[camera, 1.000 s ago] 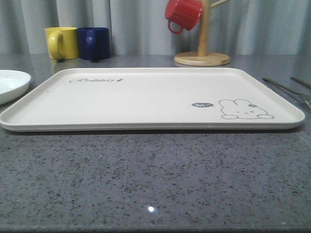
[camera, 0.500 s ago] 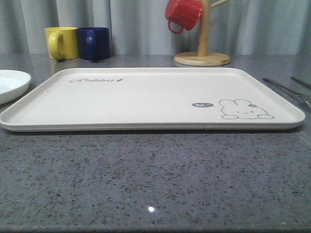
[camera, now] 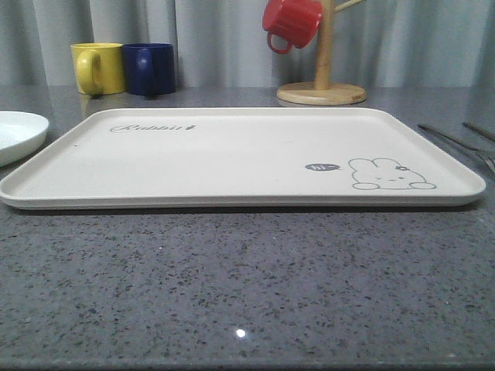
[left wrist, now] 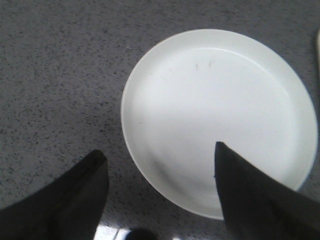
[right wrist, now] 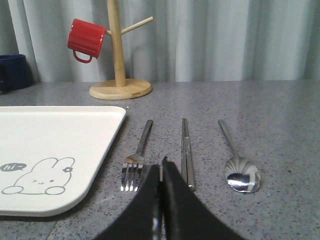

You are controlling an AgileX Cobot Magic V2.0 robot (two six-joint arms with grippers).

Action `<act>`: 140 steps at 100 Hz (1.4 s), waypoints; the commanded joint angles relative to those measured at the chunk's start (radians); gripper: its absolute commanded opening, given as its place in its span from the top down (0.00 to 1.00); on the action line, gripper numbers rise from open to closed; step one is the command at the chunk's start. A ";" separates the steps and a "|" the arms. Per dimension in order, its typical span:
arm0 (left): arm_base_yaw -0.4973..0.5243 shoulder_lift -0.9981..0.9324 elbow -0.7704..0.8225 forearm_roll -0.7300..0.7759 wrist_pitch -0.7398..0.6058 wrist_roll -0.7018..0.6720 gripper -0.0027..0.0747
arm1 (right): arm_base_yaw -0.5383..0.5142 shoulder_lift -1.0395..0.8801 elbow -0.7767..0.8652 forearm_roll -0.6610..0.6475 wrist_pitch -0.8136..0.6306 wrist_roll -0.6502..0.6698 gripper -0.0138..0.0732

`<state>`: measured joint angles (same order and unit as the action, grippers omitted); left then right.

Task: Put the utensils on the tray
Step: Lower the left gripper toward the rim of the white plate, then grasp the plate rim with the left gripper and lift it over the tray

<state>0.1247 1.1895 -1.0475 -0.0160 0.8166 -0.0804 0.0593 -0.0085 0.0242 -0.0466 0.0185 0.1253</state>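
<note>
The cream rabbit tray [camera: 232,154] lies in the middle of the table and has nothing on it; its corner shows in the right wrist view [right wrist: 55,145]. To its right lie a silver fork [right wrist: 137,157], a knife and a spoon [right wrist: 237,165], side by side on the table. My right gripper [right wrist: 161,167] is shut and empty, pointing level well above the table. A white plate [left wrist: 215,115] [camera: 15,135] sits left of the tray. My left gripper [left wrist: 160,152] hangs open above the plate's near rim, one finger over the plate, one over the table.
A yellow mug [camera: 97,68] and a navy mug [camera: 148,68] stand at the back left. A wooden mug stand [camera: 322,85] with a red mug [camera: 290,23] hanging on it stands behind the tray. A curtain closes the back.
</note>
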 commanded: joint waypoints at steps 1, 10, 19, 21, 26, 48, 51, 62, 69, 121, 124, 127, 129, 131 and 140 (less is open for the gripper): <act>0.037 0.059 -0.076 -0.011 -0.019 0.017 0.40 | -0.005 -0.021 0.003 -0.001 -0.087 -0.008 0.92; 0.060 0.145 -0.122 -0.013 -0.002 0.038 0.40 | -0.005 -0.021 0.003 -0.001 -0.087 -0.008 0.92; 0.065 0.211 -0.156 -0.011 0.009 0.042 0.40 | -0.005 -0.021 0.003 -0.001 -0.087 -0.008 0.92; 0.065 0.226 -0.162 -0.010 0.009 0.046 0.40 | -0.005 -0.021 0.003 -0.001 -0.087 -0.008 0.92; 0.065 0.257 -0.173 -0.010 0.009 0.055 0.40 | -0.005 -0.021 0.003 -0.001 -0.087 -0.008 0.92; 0.065 0.345 -0.212 -0.010 0.005 0.059 0.40 | -0.005 -0.021 0.003 -0.001 -0.087 -0.008 0.92; 0.065 0.351 -0.214 -0.007 0.005 0.061 0.40 | -0.005 -0.021 0.003 -0.001 -0.087 -0.008 0.92; 0.065 0.372 -0.216 -0.003 0.005 0.061 0.40 | -0.005 -0.021 0.003 -0.001 -0.087 -0.008 0.92; 0.065 0.379 -0.216 0.000 0.005 0.063 0.40 | -0.005 -0.021 0.003 -0.001 -0.087 -0.008 0.92; 0.065 0.447 -0.216 0.009 0.024 0.063 0.40 | -0.005 -0.021 0.003 -0.001 -0.087 -0.008 0.92; 0.065 0.447 -0.216 0.009 0.026 0.063 0.40 | -0.005 -0.021 0.003 -0.001 -0.087 -0.008 0.92; 0.065 0.447 -0.216 0.009 0.026 0.064 0.42 | -0.005 -0.021 0.003 -0.001 -0.087 -0.008 0.92; 0.065 0.447 -0.216 0.009 0.029 0.064 0.44 | -0.005 -0.021 0.003 -0.001 -0.087 -0.008 0.92; 0.065 0.447 -0.216 0.009 0.031 0.065 0.45 | -0.005 -0.021 0.003 -0.001 -0.087 -0.008 0.92; 0.065 0.447 -0.216 0.016 0.037 0.067 0.60 | -0.005 -0.021 0.003 -0.001 -0.087 -0.008 0.92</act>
<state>0.1876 1.6677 -1.2382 -0.0075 0.8524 -0.0172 0.0593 -0.0085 0.0242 -0.0466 0.0185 0.1253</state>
